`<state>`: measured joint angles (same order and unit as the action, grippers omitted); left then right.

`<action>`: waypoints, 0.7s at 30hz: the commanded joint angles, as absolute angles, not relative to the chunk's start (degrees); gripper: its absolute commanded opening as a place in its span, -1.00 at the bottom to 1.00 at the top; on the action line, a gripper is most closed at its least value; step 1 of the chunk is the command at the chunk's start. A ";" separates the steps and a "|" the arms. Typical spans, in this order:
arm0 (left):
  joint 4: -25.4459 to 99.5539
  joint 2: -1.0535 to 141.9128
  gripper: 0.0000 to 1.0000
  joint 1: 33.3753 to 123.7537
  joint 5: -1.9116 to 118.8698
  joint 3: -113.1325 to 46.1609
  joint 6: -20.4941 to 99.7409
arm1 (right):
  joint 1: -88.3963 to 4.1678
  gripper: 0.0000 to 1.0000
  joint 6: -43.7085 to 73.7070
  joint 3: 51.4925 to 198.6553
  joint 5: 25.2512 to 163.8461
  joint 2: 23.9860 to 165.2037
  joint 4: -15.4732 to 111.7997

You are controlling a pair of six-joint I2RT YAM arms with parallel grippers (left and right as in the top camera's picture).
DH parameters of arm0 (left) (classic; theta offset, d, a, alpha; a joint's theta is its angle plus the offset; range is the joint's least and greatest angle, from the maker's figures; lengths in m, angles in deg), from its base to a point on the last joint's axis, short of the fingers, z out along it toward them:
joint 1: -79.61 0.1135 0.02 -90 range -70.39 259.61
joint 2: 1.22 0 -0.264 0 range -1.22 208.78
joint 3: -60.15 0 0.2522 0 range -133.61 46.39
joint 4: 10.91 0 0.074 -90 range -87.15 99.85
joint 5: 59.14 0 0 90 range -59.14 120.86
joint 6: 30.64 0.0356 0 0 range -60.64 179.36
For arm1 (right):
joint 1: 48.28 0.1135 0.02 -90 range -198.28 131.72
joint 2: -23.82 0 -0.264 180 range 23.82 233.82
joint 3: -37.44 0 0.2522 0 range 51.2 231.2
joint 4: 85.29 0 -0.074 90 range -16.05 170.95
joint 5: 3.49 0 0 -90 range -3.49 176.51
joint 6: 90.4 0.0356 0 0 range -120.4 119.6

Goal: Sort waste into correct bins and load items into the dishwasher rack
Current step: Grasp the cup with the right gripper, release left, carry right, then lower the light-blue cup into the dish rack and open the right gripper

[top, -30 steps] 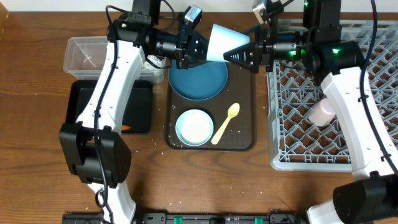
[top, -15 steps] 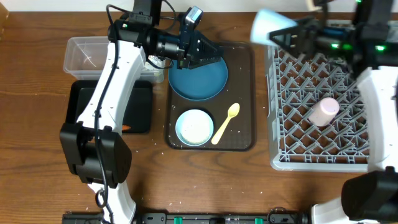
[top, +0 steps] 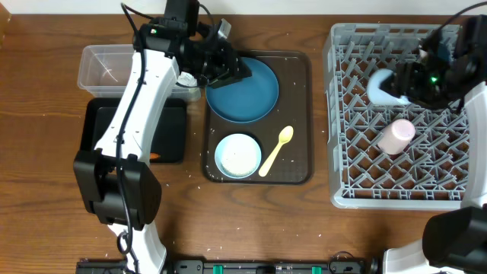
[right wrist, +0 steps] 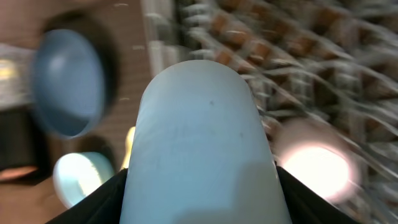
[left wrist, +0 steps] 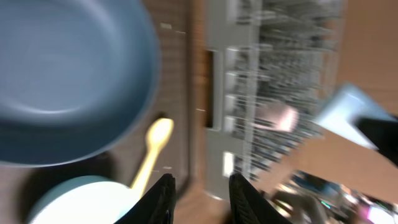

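Note:
My right gripper (top: pixel 402 82) is shut on the light blue cup (top: pixel 379 88) and holds it over the grey dishwasher rack (top: pixel 358 194), above the pale pink cup (top: pixel 397 135) lying in the rack. In the right wrist view the light blue cup (right wrist: pixel 205 137) fills the space between my fingers (right wrist: pixel 106 199). My left gripper (top: pixel 237 70) is open and empty over the left edge of the blue dish (top: pixel 251 95). The left wrist view shows its gripper (left wrist: pixel 202 202) above the white bowl (left wrist: pixel 81 202) and yellow spoon (left wrist: pixel 152 152). The bowl (top: pixel 237 154) and spoon (top: pixel 275 151) lie on the brown tray (top: pixel 300 171).
A clear tub (top: pixel 106 67) stands at the back left, with a black tray (top: pixel 103 137) in front of it holding a small orange piece (top: pixel 154 157). Something white (top: pixel 187 78) shows under the left arm. Rice grains (top: pixel 169 181) are scattered on the wooden table.
My right gripper has carried the light blue cup from above the brown tray to the right, over the rack. My left gripper has drawn back slightly to the left.

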<state>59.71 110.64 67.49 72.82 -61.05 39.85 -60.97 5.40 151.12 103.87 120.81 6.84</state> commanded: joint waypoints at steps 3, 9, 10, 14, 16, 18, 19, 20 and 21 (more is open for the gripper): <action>61.06 110.33 -0.35 65.72 60.18 -60.87 40.20 | -62.87 0.13 9.14 158.24 86.14 120.46 0.15; 61.11 110.33 -0.35 64.54 57.41 -60.72 40.20 | -66.91 0.14 12.94 158.22 78.54 120.53 -3.26; 61.11 110.33 -0.35 64.35 56.91 -60.72 40.25 | -67.98 0.14 13.36 157.59 78.52 120.53 -3.12; 61.30 110.33 -0.34 64.15 56.66 -60.72 41.19 | -72.29 0.12 14.21 153.83 78.56 120.59 -1.05; 61.35 110.33 -0.34 64.15 56.69 -60.72 41.78 | -74.63 0.08 14.67 151.40 78.63 120.59 0.50; 61.52 110.33 -0.34 64.15 56.66 -60.72 41.78 | -76.59 0.05 14.78 148.84 79.65 120.62 2.21; 61.52 110.33 -0.34 64.15 56.69 -60.72 41.75 | -77.47 0.04 14.76 147.51 80.66 120.64 3.02; 61.54 110.33 -0.35 64.15 56.66 -60.72 41.75 | -78.08 0.04 14.76 146.29 81.36 120.64 3.78; 61.52 110.33 -0.34 64.15 56.69 -60.72 41.75 | -78.65 0.04 14.58 144.89 82.08 120.64 4.85</action>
<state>61.30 110.64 64.28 57.56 -61.00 40.33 -76.92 13.32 147.68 80.55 120.81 3.54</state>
